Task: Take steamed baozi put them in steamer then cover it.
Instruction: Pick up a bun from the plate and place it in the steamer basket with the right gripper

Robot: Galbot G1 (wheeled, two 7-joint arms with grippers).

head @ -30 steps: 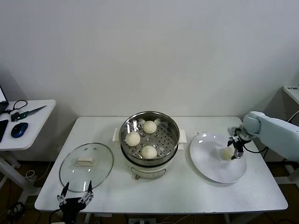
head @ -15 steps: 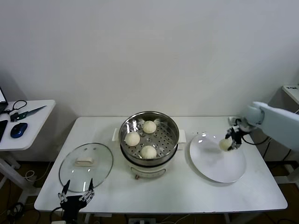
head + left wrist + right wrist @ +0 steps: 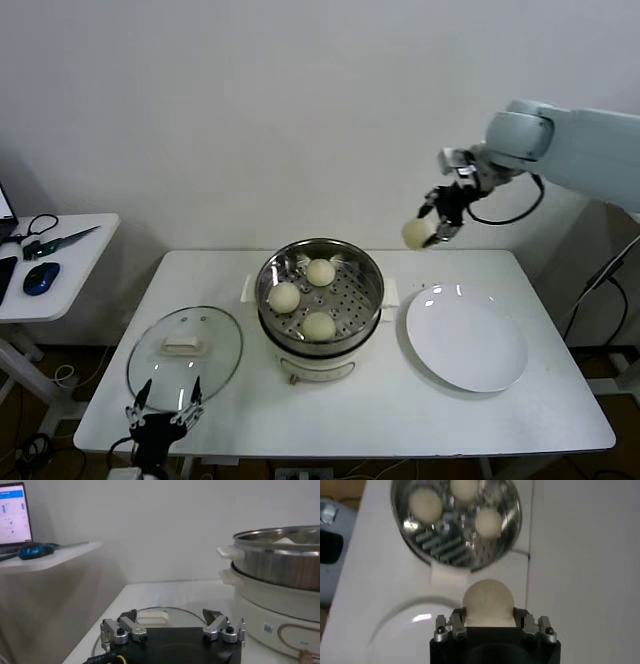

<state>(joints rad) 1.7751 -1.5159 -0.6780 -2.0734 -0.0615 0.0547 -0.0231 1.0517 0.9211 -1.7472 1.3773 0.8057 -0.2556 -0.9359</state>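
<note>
My right gripper (image 3: 432, 226) is shut on a cream-white baozi (image 3: 416, 233) and holds it high in the air, right of the steamer (image 3: 320, 295) and beyond the plate. In the right wrist view the baozi (image 3: 488, 601) sits between the fingers, with the steamer (image 3: 456, 520) below it. Three baozi (image 3: 319, 325) lie on the perforated tray inside the steamer. The glass cover (image 3: 185, 352) with its cream handle lies flat on the table left of the steamer. My left gripper (image 3: 160, 418) is open and empty at the table's front left edge, just before the cover (image 3: 160, 617).
An empty white plate (image 3: 466, 337) lies right of the steamer. A side table (image 3: 50, 262) at the far left holds a mouse and cables. The steamer's cream base (image 3: 270, 617) stands close to the left gripper's side.
My right gripper has lifted the baozi off the plate and carried it up and to the left, toward the steamer. The left arm has not moved.
</note>
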